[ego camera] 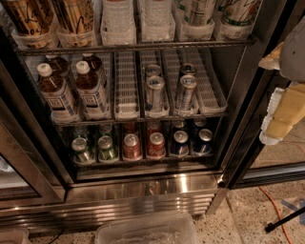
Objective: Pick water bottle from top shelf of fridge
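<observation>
The water bottle [118, 21] stands on the top shelf [143, 47] of the fridge [143, 188]. The gripper [284, 113] hangs outside the door frame [243, 124], open and empty. Reaching in, it may clip that frame or topple neighbouring cans [198, 12].

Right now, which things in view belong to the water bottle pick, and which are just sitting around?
For the job: water bottles, top shelf, fridge, gripper outside the fridge at far right.
Just there: tall printed cans, tea bottles, silver cans, short cans, plastic bin on the floor, orange cable.
</observation>
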Motion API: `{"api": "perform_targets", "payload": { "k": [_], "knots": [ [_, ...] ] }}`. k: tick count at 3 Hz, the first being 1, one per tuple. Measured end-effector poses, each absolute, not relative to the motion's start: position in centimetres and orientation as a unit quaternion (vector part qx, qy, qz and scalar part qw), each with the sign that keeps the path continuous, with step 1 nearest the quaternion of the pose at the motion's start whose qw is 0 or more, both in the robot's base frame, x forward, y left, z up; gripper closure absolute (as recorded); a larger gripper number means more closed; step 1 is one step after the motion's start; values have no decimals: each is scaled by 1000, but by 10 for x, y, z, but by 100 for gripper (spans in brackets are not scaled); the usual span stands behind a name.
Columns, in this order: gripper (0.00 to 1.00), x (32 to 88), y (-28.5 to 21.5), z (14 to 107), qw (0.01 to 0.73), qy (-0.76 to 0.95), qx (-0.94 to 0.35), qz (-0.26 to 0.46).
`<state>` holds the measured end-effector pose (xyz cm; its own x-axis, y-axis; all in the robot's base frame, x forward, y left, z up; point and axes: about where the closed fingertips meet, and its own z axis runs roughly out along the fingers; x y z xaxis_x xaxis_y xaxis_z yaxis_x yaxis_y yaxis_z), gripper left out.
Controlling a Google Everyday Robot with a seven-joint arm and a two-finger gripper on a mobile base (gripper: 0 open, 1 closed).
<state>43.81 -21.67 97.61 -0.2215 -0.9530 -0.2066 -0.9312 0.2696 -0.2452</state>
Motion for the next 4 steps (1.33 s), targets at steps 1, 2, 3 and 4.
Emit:
{"api": "perform_targets", "payload": {
  "k": [1,2,3,4],
  "knots": [
    [0,438,-217,976,159,781,-603,-34],
    [0,439,-212,978,177,781,-598,-22],
    [0,441,-196,980,227,782,-580,20],
    [0,437,-180,977,302,792,-526,74]
  ]
}}
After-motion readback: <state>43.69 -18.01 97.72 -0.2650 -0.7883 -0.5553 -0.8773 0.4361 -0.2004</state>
